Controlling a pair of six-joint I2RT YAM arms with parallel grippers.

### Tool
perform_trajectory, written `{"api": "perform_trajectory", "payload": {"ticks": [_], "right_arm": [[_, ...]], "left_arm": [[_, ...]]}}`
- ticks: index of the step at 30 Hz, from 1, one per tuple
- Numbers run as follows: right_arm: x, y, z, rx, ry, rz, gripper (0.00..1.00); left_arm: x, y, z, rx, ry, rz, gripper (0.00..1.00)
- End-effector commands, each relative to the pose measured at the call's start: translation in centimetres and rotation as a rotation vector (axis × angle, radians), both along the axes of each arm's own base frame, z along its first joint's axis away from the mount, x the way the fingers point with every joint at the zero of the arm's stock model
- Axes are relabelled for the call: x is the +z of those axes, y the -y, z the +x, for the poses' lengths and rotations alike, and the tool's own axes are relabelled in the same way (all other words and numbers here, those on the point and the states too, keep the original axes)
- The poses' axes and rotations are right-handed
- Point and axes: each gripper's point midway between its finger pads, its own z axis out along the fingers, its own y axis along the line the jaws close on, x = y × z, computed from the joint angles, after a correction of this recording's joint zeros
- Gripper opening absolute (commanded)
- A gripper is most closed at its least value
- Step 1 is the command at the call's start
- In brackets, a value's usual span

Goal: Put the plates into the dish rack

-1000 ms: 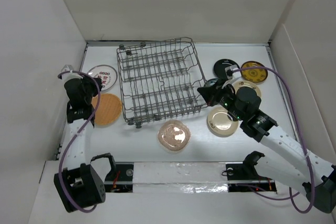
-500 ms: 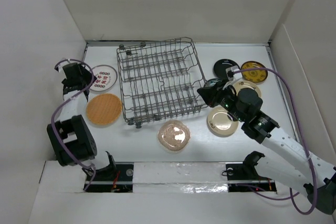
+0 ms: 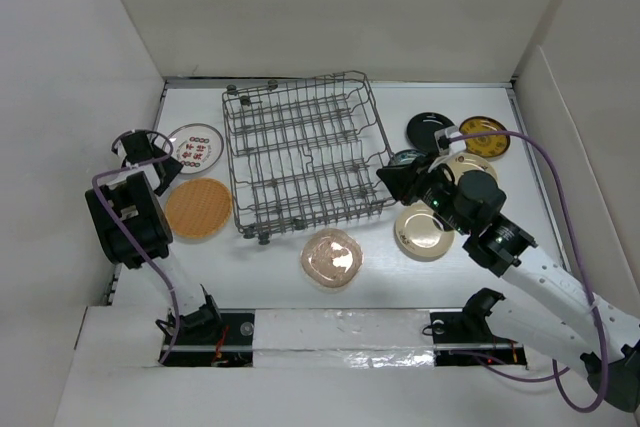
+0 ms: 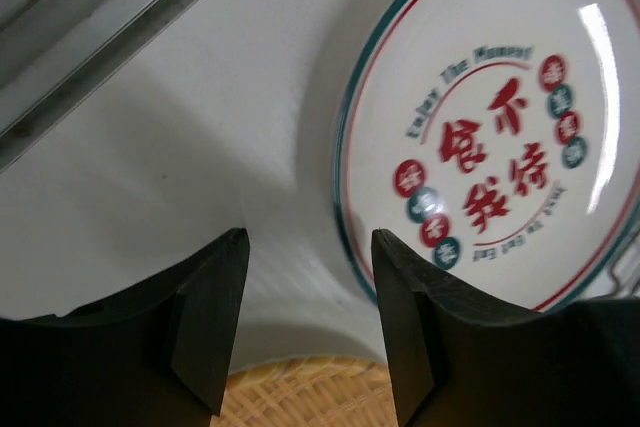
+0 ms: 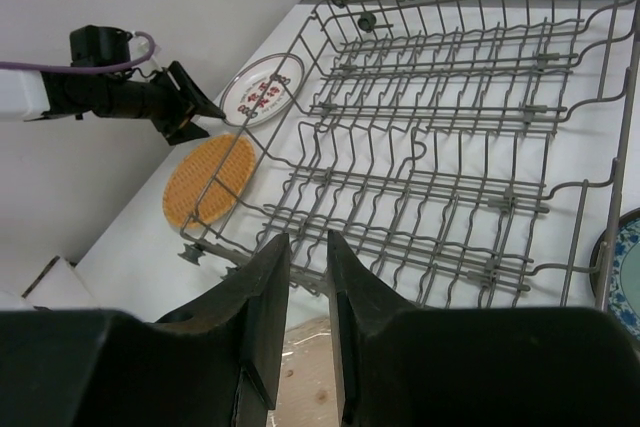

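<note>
The grey wire dish rack (image 3: 300, 152) stands mid-table with no plate in it. Left of it lie a white plate with red characters (image 3: 195, 147) and an orange woven plate (image 3: 197, 209). My left gripper (image 3: 158, 157) hovers between those two, open with nothing held; its wrist view shows the white plate (image 4: 500, 127) beyond the open left gripper (image 4: 310, 247) and the orange plate (image 4: 310, 392) below. My right gripper (image 3: 392, 175) sits at the rack's near right corner, jaws slightly apart and empty (image 5: 307, 242). A copper plate (image 3: 330, 257) lies in front of the rack.
Right of the rack lie a cream-gold plate (image 3: 423, 230), a black plate (image 3: 430, 130), a yellow plate (image 3: 483, 137), another pale plate (image 3: 468, 165) and a teal plate (image 3: 405, 158), partly hidden by my right arm. White walls close in on three sides.
My left gripper has opened and moved down from near the white plate to just over the table, its arm folding back. My right jaws have parted a little.
</note>
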Motion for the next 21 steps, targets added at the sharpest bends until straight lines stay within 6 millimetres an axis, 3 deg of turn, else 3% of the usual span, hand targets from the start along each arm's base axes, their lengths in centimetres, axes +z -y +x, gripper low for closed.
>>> {"api": "perform_trajectory", "payload": {"ticks": [1,7,13,16,20,21], "right_arm": [[1.5,-0.1,-0.1,0.003,0.05,0.019,0.27],[1.0,-0.5,0.3,0.006,0.036,0.006,0.27],[0.8,-0.4,0.4,-0.002,0.035,0.003,0.28],[0.9,-0.3,0.5,-0.01,0.035,0.007,0.28],[0.8,-0.4,0.4,-0.009,0.04,0.009,0.28],[0.9,-0.2,0.4,-0.017,0.042,0.011,0.28]], "left_arm": [[0.8,0.2,2.4,-0.016,0.09,-0.052,0.49],[-0.7,0.5,3.2,-0.012,0.099,-0.096,0.48],[-1.9,1.1,4.1,-0.01,0.122,-0.156,0.4],[-2.0,1.3,4.5,0.01,0.148,-0.183,0.3],[-1.7,1.0,4.6,0.028,0.179,-0.19,0.0],[-0.8,0.8,4.9,0.03,0.208,-0.181,0.0]]}}
